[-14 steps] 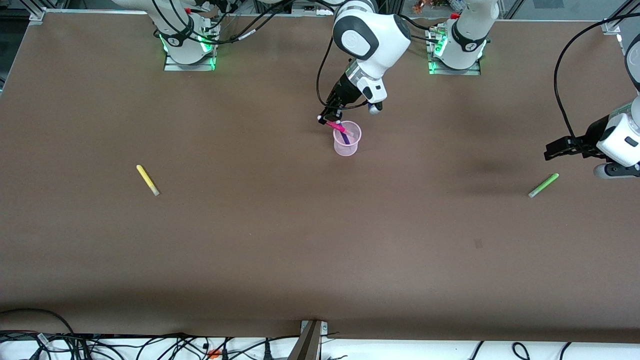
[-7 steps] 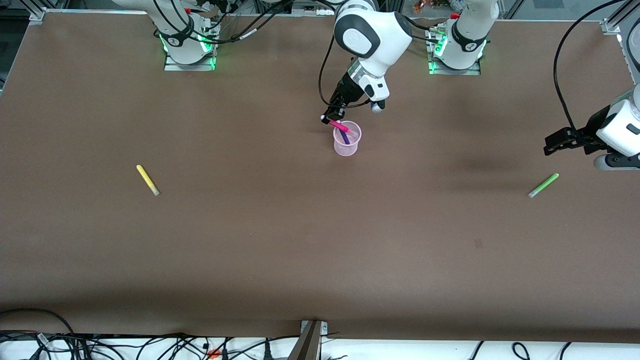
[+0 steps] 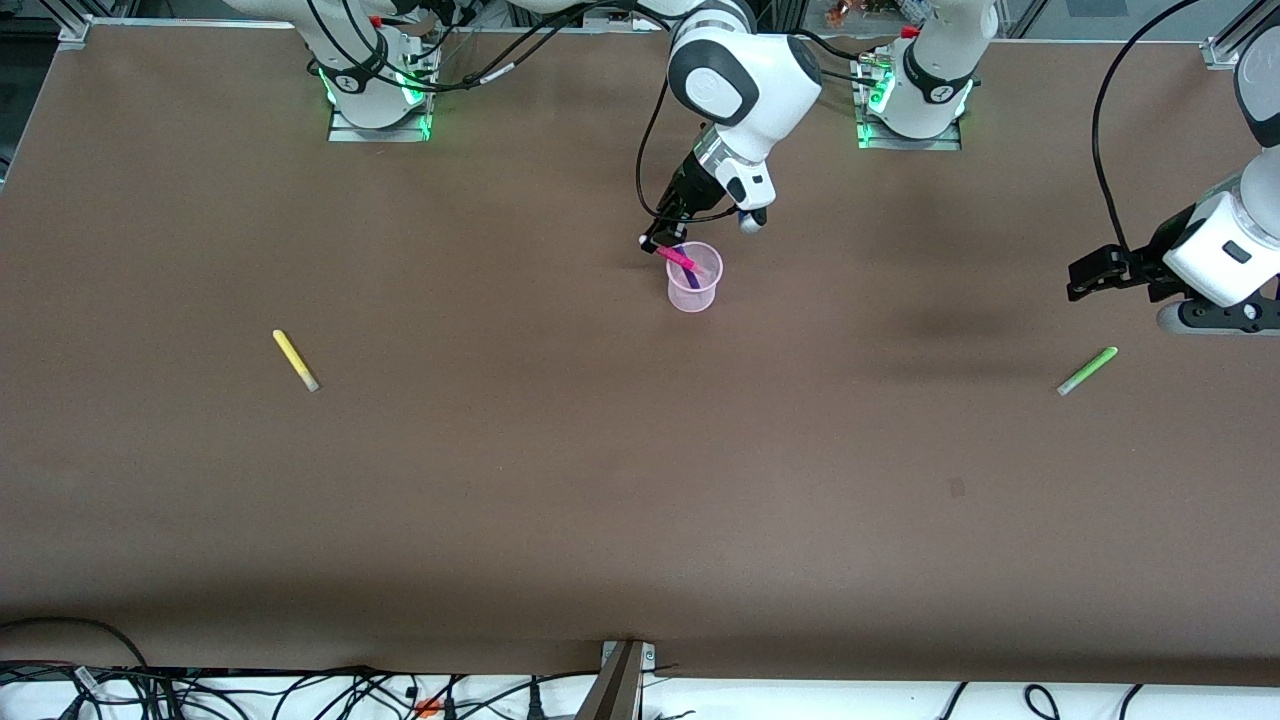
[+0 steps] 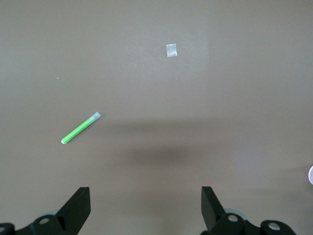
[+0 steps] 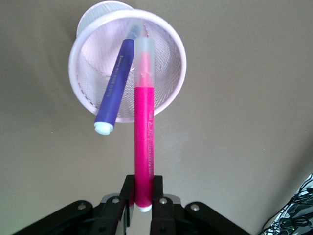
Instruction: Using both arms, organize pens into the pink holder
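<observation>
One bare brown table (image 3: 600,480), cables (image 3: 300,695) along its edge.

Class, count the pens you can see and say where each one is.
4: purple pen in the pink holder; magenta pen in the right gripper, over it; yellow pen and green pen on the table.

four pens (image 3: 296,360), one pink holder (image 3: 693,290)

We see only the two fingers (image 4: 80,205) of the left gripper (image 4: 144,208) in its wrist view, its body cut off by the edge. The purple pen (image 5: 115,93) has its tip hidden down in the holder (image 5: 171,83). In the front view the right gripper (image 3: 662,240) is plain to see.
</observation>
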### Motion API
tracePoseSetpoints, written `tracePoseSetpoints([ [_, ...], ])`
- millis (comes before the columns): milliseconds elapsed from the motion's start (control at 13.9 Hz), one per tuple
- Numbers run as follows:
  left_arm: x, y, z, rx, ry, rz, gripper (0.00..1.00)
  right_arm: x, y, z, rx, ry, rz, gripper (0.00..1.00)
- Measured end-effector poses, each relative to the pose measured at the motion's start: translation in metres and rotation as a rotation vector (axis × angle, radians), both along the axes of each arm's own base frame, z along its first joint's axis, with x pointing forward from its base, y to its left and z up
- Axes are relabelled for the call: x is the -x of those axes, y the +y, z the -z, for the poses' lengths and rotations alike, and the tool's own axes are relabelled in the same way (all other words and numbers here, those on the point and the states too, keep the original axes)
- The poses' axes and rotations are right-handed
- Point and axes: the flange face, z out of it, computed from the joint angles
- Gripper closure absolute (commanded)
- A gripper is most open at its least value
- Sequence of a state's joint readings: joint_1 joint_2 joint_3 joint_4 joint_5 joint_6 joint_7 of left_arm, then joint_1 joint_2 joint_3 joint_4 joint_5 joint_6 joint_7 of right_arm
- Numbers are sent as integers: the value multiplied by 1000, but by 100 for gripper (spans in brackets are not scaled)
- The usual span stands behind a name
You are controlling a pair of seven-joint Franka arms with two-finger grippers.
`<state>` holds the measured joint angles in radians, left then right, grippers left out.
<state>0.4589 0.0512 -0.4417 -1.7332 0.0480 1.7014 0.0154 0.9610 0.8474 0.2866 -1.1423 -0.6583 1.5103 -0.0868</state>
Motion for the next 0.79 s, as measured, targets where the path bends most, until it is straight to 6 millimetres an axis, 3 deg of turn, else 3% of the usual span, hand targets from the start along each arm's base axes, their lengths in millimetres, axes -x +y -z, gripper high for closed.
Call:
tracePoseSetpoints([
  [215, 7, -15, -15, -12, -7, 20, 0, 1, 1, -1, -2, -1, -1, 61],
  [287, 8, -19, -20, -15, -15, 23, 0, 1, 1, -1, -3, -2, -2, 59],
  [359, 9, -19, -27, -14, -28, 22, 0, 1, 2, -2, -4, -2, -2, 49],
  [646, 8, -20, -36, -8, -44, 21, 0, 0, -2, -5, 16, -1, 10, 48],
  [789, 8, -21, -36, -8, -45, 21, 0, -8, -7, -24, 30, 5, 17, 48],
])
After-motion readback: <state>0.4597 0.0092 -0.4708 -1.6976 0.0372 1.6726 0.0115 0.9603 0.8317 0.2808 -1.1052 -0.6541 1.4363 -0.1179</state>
